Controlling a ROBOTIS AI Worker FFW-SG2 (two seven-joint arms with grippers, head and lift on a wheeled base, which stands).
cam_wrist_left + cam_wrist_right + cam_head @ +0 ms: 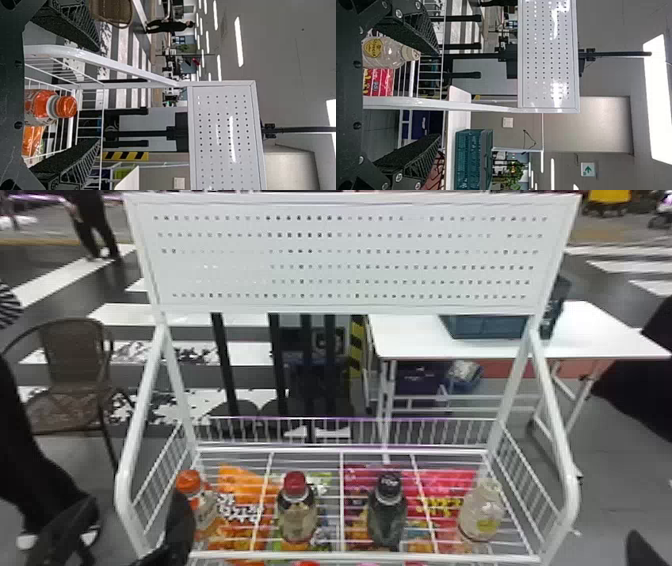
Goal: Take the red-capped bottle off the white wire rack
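Red-capped bottle [296, 512], dark drink and pale label: in the head view, standing upright at the bottom of the frame, left of centre, on the white wire rack [350, 557]. Second in a spaced row of four, between an orange-capped plastic bottle [204, 512] at lower left and a black-capped dark bottle [387, 515] at lower centre-right. Probably spaced like that to allow a finger down each side. Through the wires, bright snack bags [240, 490], apparently on a lower level and so giving no support. Near the lower left corner, the black two-fingered left tool [135, 497], fingers apart, one overlapping the edge of the orange-capped bottle; impossible to tell whether touching. Likely held by that side of the rack for a reach in from the front.

In the left wrist view, fingers spread wide and nothing gripped, with the orange-capped bottle visible between. Wide enough, by the look, for a round body, but lined up more with the neighbour; best to shift toward the red cap before closing, to avoid tipping the wrong bottle.

In the right wrist view, right tool [439, 94] also spread and empty, near a pale-capped clear bottle [389, 51]. Perhaps kept aside to leave the working space to the left arm.
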